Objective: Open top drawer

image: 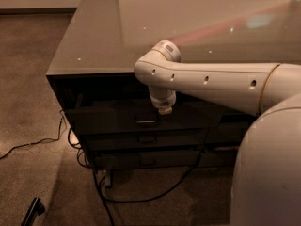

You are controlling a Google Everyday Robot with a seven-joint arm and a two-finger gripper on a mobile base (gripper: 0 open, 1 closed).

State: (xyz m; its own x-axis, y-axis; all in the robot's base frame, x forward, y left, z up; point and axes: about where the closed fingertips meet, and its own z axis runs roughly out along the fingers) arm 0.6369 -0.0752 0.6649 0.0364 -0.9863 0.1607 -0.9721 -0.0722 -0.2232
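Observation:
The top drawer (108,121) is the uppermost wide dark front of the cabinet, with a small loop handle (146,122) at its centre. Its front stands a little forward of the cabinet face, with a dark gap above it. My white arm (211,81) reaches in from the right over the cabinet's front edge and bends down. My gripper (163,110) hangs at the arm's end, just above and right of the handle, close to the drawer's top edge. Most of it is hidden behind the wrist.
Two shallower drawers (146,139) sit below the top one. The glossy cabinet top (94,41) stretches back. Black cables (141,197) trail over the carpet under and left of the cabinet. A dark object (33,210) lies at the bottom left. My base (268,173) fills the right.

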